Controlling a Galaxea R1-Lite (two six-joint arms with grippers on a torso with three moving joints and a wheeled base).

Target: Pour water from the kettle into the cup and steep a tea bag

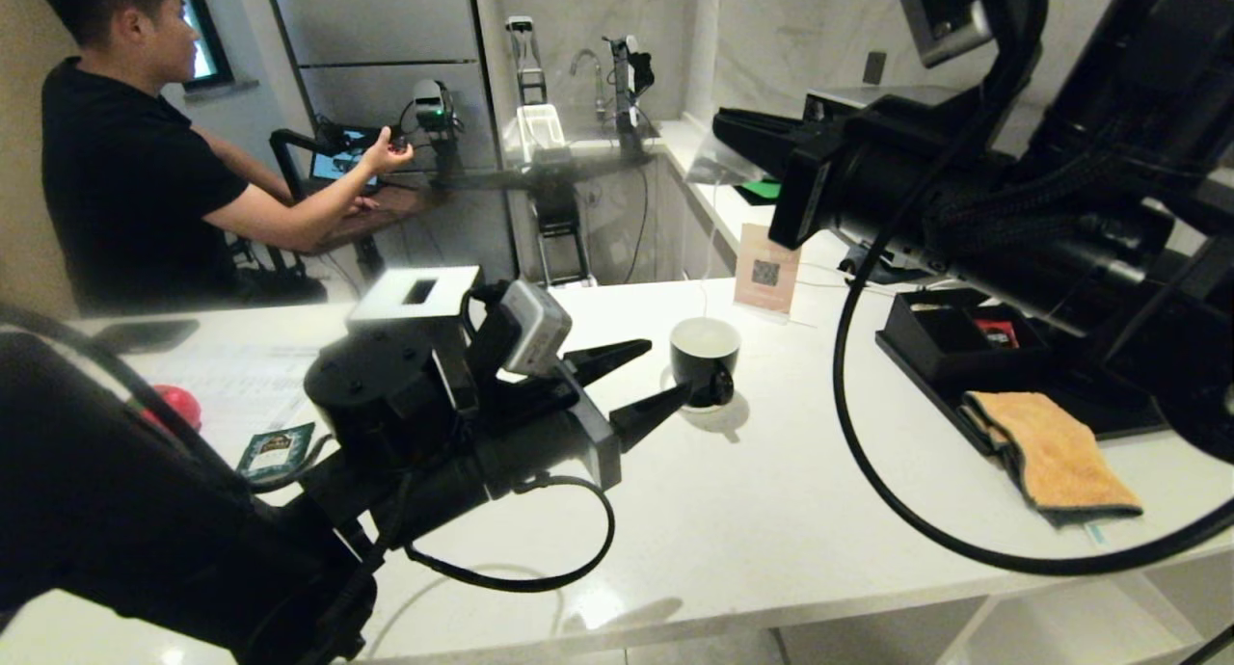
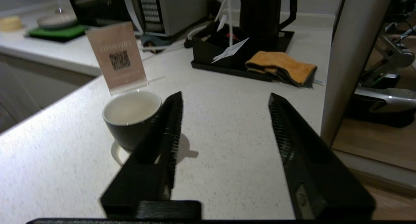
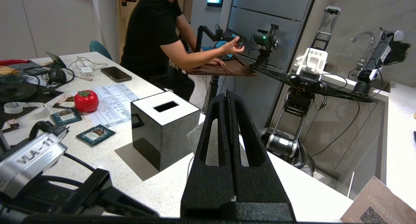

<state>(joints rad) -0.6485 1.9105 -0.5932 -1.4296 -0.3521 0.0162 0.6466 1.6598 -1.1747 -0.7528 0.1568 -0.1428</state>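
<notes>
Our left gripper (image 1: 648, 380) stands open and empty, above the counter short of the cup (image 1: 705, 357), which holds pale liquid on its saucer (image 2: 118, 152). Beyond, the kettle (image 2: 263, 13) is cut off on its tray (image 2: 227, 69). Our right gripper (image 3: 227, 102) is closed on a tea bag.

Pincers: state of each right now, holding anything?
Left pincer: open, empty, above the counter short of the cup.
Right pincer: closed, holding a tea bag, held up above the counter.
</notes>
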